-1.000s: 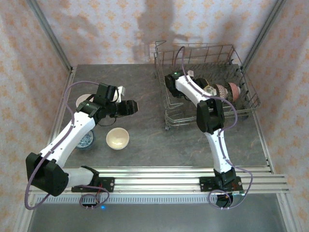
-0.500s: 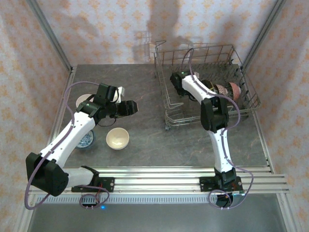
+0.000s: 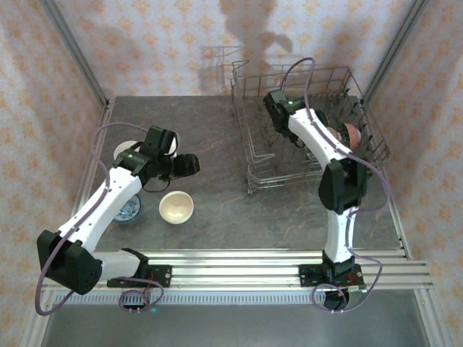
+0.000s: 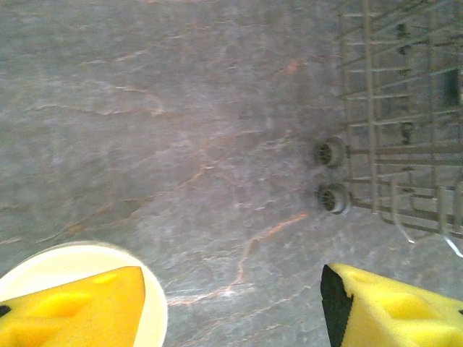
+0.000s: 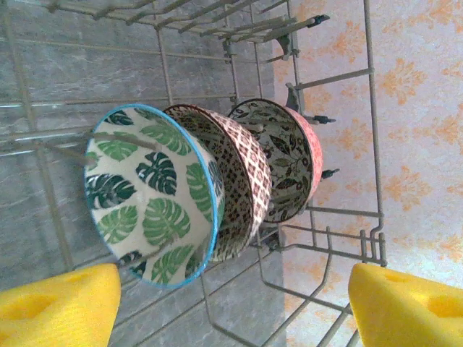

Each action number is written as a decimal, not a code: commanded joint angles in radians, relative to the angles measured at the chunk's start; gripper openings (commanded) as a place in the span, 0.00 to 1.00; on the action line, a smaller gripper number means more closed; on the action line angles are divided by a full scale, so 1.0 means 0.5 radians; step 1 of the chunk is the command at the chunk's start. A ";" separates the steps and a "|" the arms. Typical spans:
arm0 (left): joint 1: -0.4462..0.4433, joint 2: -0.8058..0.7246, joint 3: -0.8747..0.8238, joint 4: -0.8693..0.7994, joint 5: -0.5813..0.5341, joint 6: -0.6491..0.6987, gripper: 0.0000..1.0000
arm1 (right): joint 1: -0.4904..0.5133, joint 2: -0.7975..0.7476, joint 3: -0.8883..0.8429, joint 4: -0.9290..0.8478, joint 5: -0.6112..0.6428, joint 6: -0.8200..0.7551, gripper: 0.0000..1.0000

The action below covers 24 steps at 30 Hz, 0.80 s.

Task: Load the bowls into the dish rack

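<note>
Our right gripper (image 5: 231, 311) has just spread its jaws and drawn back, leaving the green-leaf bowl (image 5: 152, 195) on edge in the dish rack (image 5: 369, 108) beside other patterned bowls, so we judge the cream bowl (image 3: 176, 207) near our left gripper (image 4: 235, 311), spread and empty, comes next.

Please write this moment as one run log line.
left gripper open above table | right gripper open near green-leaf bowl in dish rack | cream bowl on table

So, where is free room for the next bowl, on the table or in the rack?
Bare table between the cream bowl and the dish rack. In the rack, room left of the green-leaf bowl looks free; the right end is crowded with bowls.
</note>
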 commanded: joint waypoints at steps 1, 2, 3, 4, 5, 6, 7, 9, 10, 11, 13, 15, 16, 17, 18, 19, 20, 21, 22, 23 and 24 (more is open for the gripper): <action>0.043 -0.097 0.033 -0.303 -0.250 -0.122 0.67 | 0.010 -0.207 -0.139 0.066 -0.197 0.060 0.83; 0.052 -0.115 0.007 -0.341 -0.272 -0.154 0.67 | 0.013 -0.262 -0.183 0.078 -0.240 0.068 0.83; 0.061 -0.138 -0.029 -0.385 -0.298 -0.196 0.67 | 0.016 -0.329 -0.242 0.095 -0.281 0.084 0.83; 0.066 -0.166 -0.070 -0.422 -0.328 -0.236 0.68 | 0.024 -0.399 -0.309 0.118 -0.337 0.093 0.84; 0.068 -0.193 -0.112 -0.442 -0.358 -0.271 0.68 | 0.031 -0.455 -0.360 0.136 -0.374 0.101 0.84; 0.073 -0.227 -0.158 -0.464 -0.380 -0.318 0.68 | 0.039 -0.523 -0.426 0.154 -0.411 0.122 0.84; 0.078 -0.259 -0.208 -0.474 -0.398 -0.356 0.68 | 0.051 -0.588 -0.491 0.179 -0.450 0.138 0.84; 0.093 -0.316 -0.295 -0.481 -0.424 -0.423 0.68 | 0.056 -0.707 -0.625 0.240 -0.560 0.142 0.84; 0.101 -0.341 -0.336 -0.481 -0.447 -0.451 0.68 | 0.060 -0.759 -0.687 0.265 -0.607 0.139 0.84; 0.110 -0.351 -0.377 -0.480 -0.467 -0.472 0.68 | 0.057 -0.802 -0.728 0.278 -0.624 0.139 0.84; 0.138 -0.350 -0.457 -0.479 -0.515 -0.503 0.68 | 0.061 -0.903 -0.816 0.294 -0.654 0.132 0.84; 0.146 -0.334 -0.528 -0.468 -0.512 -0.528 0.67 | 0.057 -1.004 -0.885 0.311 -0.708 0.115 0.85; 0.146 -0.332 -0.567 -0.458 -0.506 -0.550 0.67 | 0.056 -1.060 -0.920 0.325 -0.737 0.104 0.85; 0.146 -0.332 -0.608 -0.431 -0.495 -0.564 0.67 | 0.058 -1.098 -0.946 0.331 -0.762 0.094 0.85; 0.146 -0.330 -0.653 -0.403 -0.482 -0.589 0.67 | 0.056 -1.141 -0.971 0.335 -0.789 0.089 0.85; 0.149 -0.322 -0.698 -0.362 -0.463 -0.611 0.67 | 0.057 -1.174 -0.990 0.336 -0.809 0.084 0.85; 0.150 -0.313 -0.732 -0.326 -0.447 -0.625 0.67 | 0.057 -1.198 -1.000 0.333 -0.836 0.080 0.85; 0.150 -0.293 -0.762 -0.276 -0.436 -0.642 0.66 | 0.056 -1.220 -1.009 0.330 -0.861 0.079 0.85; 0.149 -0.264 -0.788 -0.240 -0.429 -0.644 0.66 | 0.056 -1.242 -1.023 0.327 -0.873 0.081 0.85; 0.149 -0.231 -0.801 -0.224 -0.421 -0.640 0.65 | 0.056 -1.254 -1.031 0.326 -0.887 0.081 0.85; 0.150 -0.196 -0.810 -0.205 -0.413 -0.627 0.65 | 0.056 -1.275 -1.040 0.329 -0.905 0.078 0.85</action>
